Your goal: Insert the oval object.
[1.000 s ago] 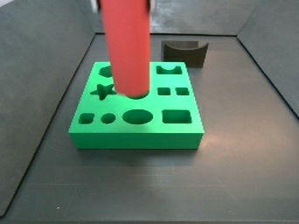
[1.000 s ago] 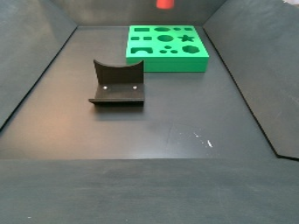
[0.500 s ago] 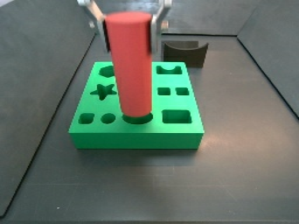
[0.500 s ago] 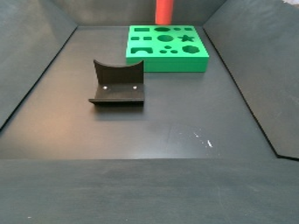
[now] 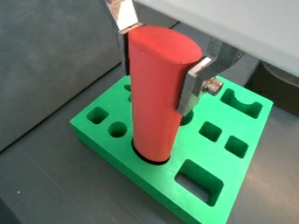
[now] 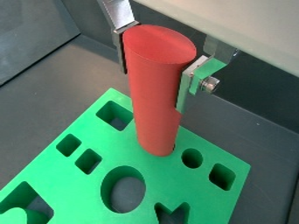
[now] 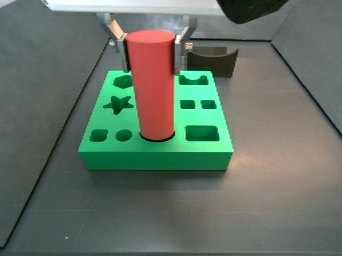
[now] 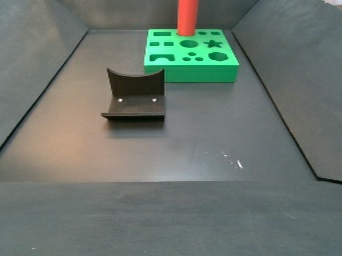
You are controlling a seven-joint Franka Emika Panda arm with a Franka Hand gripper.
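Observation:
The red oval peg (image 7: 151, 90) stands upright with its lower end in the oval hole at the front middle of the green block (image 7: 154, 157). My gripper (image 7: 150, 40) is shut on the peg's top, one silver finger on each side. Both wrist views show the peg (image 5: 158, 105) (image 6: 158, 96) held by the gripper (image 5: 163, 48) (image 6: 158, 52) and meeting the block (image 5: 163, 179) (image 6: 47, 175). In a side view the peg (image 8: 187, 15) rises from the block (image 8: 201, 74) at the far end; the gripper is out of that frame.
A dark grey block with a curved notch (image 7: 214, 60) (image 8: 134, 95) stands on the dark floor apart from the green block. The green block has several other holes, among them a star, squares and circles. Grey walls close in the floor.
The gripper has come down with the peg. The peg's lower end, which hung above the block, now sits in the oval hole.

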